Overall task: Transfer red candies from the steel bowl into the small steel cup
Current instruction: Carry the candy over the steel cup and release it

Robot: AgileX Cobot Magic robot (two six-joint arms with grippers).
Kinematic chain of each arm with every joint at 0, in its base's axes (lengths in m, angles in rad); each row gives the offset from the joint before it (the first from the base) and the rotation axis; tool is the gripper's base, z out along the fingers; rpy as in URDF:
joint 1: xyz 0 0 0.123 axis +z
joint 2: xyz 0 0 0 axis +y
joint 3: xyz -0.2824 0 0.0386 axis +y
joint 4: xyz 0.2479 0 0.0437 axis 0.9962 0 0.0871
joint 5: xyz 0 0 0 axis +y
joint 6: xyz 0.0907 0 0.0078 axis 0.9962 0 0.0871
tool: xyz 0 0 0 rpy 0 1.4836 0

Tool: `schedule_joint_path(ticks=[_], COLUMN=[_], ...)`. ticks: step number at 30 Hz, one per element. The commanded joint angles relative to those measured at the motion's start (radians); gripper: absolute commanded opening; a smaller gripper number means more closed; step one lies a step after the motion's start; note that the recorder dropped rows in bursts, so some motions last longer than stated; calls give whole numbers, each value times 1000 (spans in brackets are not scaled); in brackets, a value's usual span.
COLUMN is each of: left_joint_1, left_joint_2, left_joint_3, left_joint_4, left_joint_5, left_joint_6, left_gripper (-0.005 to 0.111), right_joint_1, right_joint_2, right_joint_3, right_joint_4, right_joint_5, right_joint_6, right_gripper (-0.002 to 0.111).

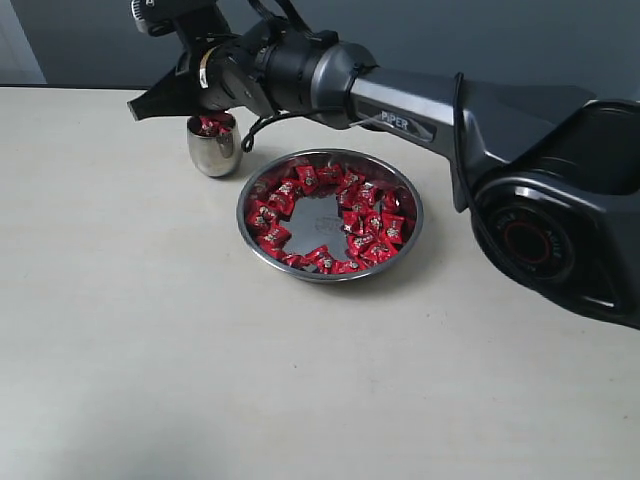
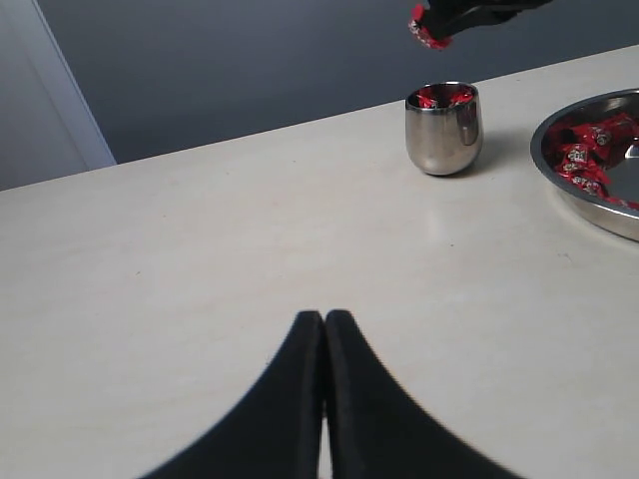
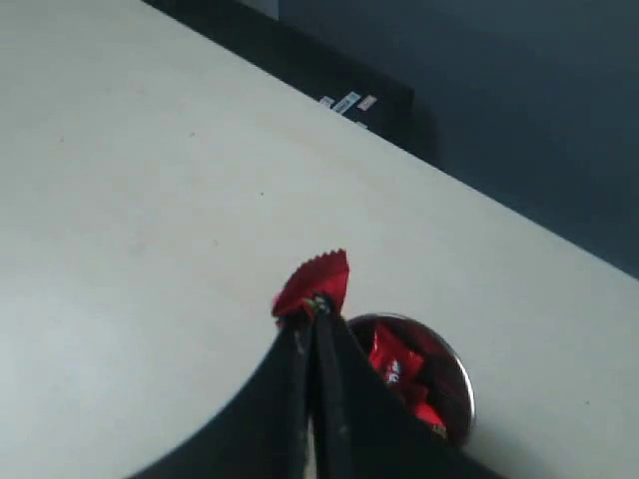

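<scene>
The steel bowl (image 1: pixel 412 203) lies mid-table with many red candies (image 1: pixel 365 228) ringed round its bare centre. Left of it stands the small steel cup (image 1: pixel 213 148), which holds a few red candies (image 1: pixel 213 124). My right gripper (image 3: pixel 312 304) reaches across, shut on one red candy (image 3: pixel 318 281); it hangs above the cup (image 3: pixel 454 384) and slightly to one side of its mouth. The left wrist view shows that candy (image 2: pixel 429 28) up over the cup (image 2: pixel 443 128). My left gripper (image 2: pixel 324 317) is shut and empty, well above bare table, well away from the cup.
The right arm (image 1: pixel 400 100) stretches over the table's back edge behind the bowl (image 2: pixel 619 215). A dark wall runs behind the table. Bare tabletop (image 1: pixel 150 330) spreads in front of and to the left of the bowl.
</scene>
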Motion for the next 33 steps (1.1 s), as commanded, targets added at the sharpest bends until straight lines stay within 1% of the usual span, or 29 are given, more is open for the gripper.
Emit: schedule_joint_path(ticks=[1,7,14,15,16,18,20,27,30,33], left_joint_1=[0,0,0,0,0,0,0,0,0,0], left_joint_2=[-4,-4,-4,-4,-4,-4,-4,-4,-4,-4], left_joint_3=[-1,-1,-1,-1,-1,-1,-1,-1,-1,-1], left_joint_4=[3,3,3,3,3,3,3,3,3,3], left_joint_5=[-7,-7,-7,-7,-7,-7,-7,-7,-7,-7], left_joint_6=[-5,-5,-5,-5,-5,-5,-5,-5,-5,-5], left_gripper=[0,0,0,0,0,0,0,0,0,0], right_joint_1=[-24,-58,-59,-59,-60,-60,-60,-60,-60,-60], right_joint_2=[41,90,93,93,93,93,93,88,67,33], right_joint_3=[-23,-23,-23,-23,-23,-23,-23,-23,-23,-23], right_joint_4=[29,133,136,136,131,130,125,125,125,120], right_joint_5=[-32,-30,-36,-36,-36,-40,-53,-81,-45,30], right_joint_6=[12,12,12,12,12,12,12,12,12,12], right_gripper=[-1,-1,0,2,10,20,25,26,26,26])
